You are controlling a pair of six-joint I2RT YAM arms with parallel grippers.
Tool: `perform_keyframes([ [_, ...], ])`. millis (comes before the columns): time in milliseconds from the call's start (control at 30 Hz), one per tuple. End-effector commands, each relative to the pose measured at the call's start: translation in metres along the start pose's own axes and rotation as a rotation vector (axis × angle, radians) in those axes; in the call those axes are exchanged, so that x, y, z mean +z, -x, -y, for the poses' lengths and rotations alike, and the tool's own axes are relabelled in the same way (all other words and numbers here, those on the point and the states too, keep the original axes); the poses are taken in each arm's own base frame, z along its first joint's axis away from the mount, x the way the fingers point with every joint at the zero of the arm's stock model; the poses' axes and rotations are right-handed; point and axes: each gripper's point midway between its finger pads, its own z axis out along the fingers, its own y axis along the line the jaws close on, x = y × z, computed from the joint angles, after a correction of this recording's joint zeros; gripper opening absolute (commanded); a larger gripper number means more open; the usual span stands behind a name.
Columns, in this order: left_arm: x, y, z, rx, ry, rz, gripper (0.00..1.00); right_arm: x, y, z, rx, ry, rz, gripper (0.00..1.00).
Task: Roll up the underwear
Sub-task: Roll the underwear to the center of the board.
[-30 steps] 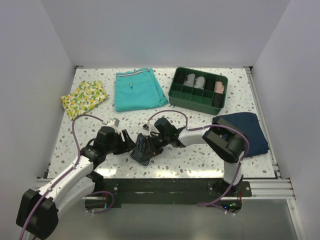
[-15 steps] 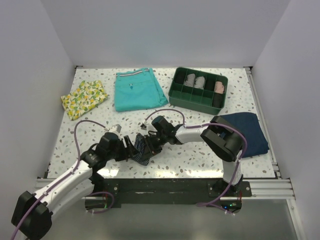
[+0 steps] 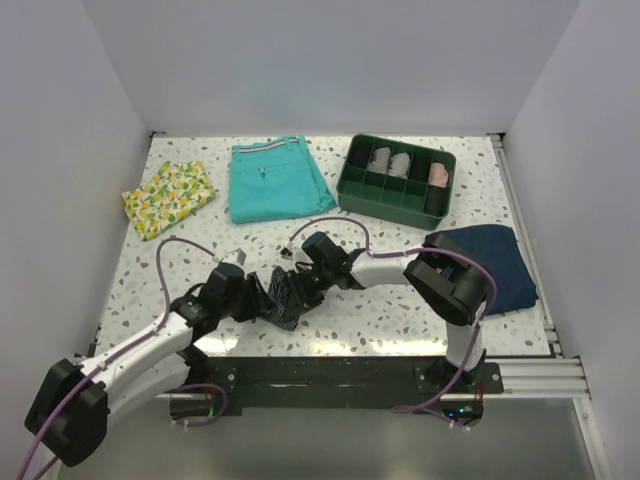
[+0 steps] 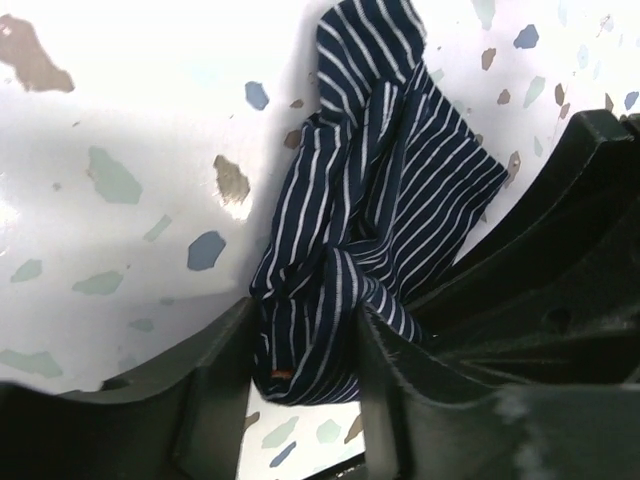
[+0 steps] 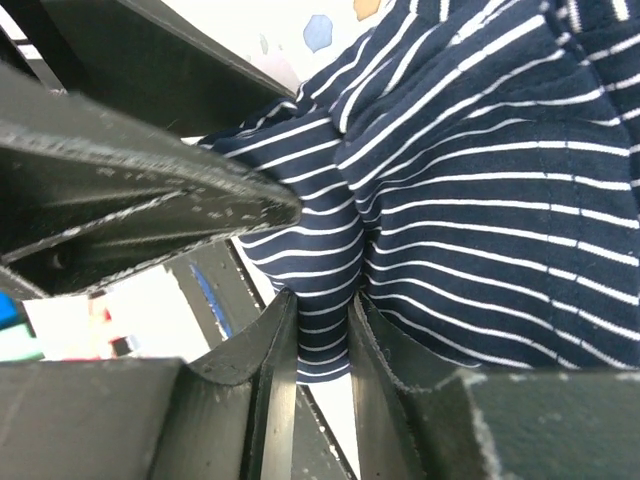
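Table [image 3: 400,315]: white speckled top, fills most of the top view.
Teal shorts [image 3: 277,180]: flat, upper centre-left of the frame.
Plain navy garment [image 3: 505,262]: folded at the right edge, partly hidden behind the right arm's elbow.
Green divided tray [image 3: 385,208]: upper centre-right, just right of the shorts. Several compartments hold rolled pieces [image 3: 390,160]: grey ones toward its middle, a pink one and a dark one at its right end.
Lemon-print cloth [image 3: 168,197]: upper left, apart from the shorts.
Underwear [image 3: 282,298]: navy with thin pale stripes, lower centre of the top view, near the front table edge. It is bunched and creased, not a neat roll. It sits between the two grippers, well apart from all other garments. In the left wrist view most of it lies on the table, running up toward the top centre of the frame.
Left gripper [image 3: 255,297]: comes in from the left. Its fingers [image 4: 215,370] sit on either side of the cloth's near end; fabric fills the gap and touches both, and it is still closing on the underwear.
Right gripper [image 3: 300,285]: comes in from the right. In the right wrist view a narrow fold of striped cloth is pinched in the slim gap between its fingers [image 5: 275,360], clamped on the underwear. The rest of the cloth bulges to the upper right of that frame.
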Motion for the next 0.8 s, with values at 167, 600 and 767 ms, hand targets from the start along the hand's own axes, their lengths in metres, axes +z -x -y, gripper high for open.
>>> perform_keyframes([
  [167,0.018,0.024,-0.004,0.073,0.099,0.048,0.23,-0.025,-0.017,0.014,-0.138,-0.226,0.013,0.43],
  [600,0.027,0.039,0.022,0.173,0.058,0.015,0.19,-0.099,0.014,-0.001,-0.396,-0.510,0.221,0.56],
  [767,0.030,0.040,0.035,0.189,0.029,-0.024,0.19,-0.086,0.021,-0.010,-0.514,-0.590,0.211,0.56],
])
